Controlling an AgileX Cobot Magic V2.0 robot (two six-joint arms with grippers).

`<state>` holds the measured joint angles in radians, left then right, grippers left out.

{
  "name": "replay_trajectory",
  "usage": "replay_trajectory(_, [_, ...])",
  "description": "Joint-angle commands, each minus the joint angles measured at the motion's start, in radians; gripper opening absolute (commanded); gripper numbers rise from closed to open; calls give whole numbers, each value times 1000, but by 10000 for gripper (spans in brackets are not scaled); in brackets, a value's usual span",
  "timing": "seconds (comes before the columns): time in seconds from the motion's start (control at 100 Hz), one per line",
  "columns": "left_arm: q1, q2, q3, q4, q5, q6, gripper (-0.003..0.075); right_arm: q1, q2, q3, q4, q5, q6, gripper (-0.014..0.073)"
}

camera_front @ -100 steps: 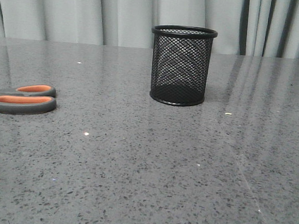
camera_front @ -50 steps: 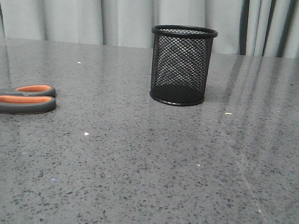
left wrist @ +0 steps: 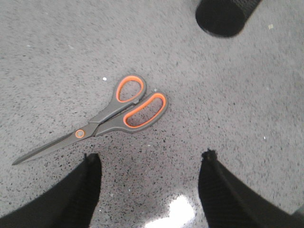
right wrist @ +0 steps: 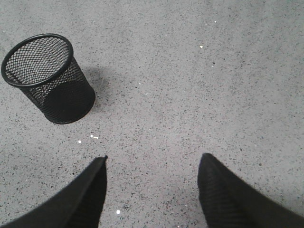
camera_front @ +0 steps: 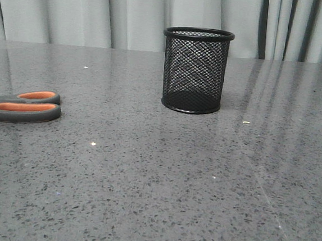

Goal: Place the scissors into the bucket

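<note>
The scissors (camera_front: 22,105) lie flat on the grey table at the left edge of the front view; only the grey, orange-lined handles show there. The left wrist view shows the whole scissors (left wrist: 107,118), closed, with my left gripper (left wrist: 149,156) open and empty above the table just short of them. The black mesh bucket (camera_front: 195,70) stands upright and empty at the table's centre back. It also shows in the right wrist view (right wrist: 50,78), off to one side of my open, empty right gripper (right wrist: 153,159). Neither gripper shows in the front view.
The speckled grey table (camera_front: 161,177) runs back to a grey curtain (camera_front: 103,11). Small pale crumbs dot the surface (camera_front: 93,144). The bucket's base shows at one edge of the left wrist view (left wrist: 222,16).
</note>
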<state>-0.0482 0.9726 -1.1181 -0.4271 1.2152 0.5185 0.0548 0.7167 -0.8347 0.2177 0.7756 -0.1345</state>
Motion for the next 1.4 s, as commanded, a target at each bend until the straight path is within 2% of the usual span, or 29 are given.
replay_trajectory(0.0, [4,71,-90,-37,29,60,421,0,6,-37,14,-58,-11,384])
replay_trajectory(0.14, [-4,185,-173,-34,62,193,421,0,6,-37,16,-50,-11,384])
replay_trajectory(0.28, [-34,266,-188,-31,62,420,421,0,6,-37,16,-45,-13,384])
replay_trajectory(0.34, [-55,291,-188,-5,62,508,421,0,6,-37,16,-45,-13,384])
replay_trajectory(0.5, [-129,348,-188,95,62,640,421,0,6,-37,16,-45,-13,384])
replay_trajectory(0.74, [-211,422,-188,310,62,655,421,1,6,-37,16,-45,-13,384])
replay_trajectory(1.06, [-224,518,-190,322,60,812,421,49,6,-37,18,-45,-15,384])
replay_trajectory(1.39, [-224,587,-190,320,16,863,421,61,6,-37,18,-45,-29,384])
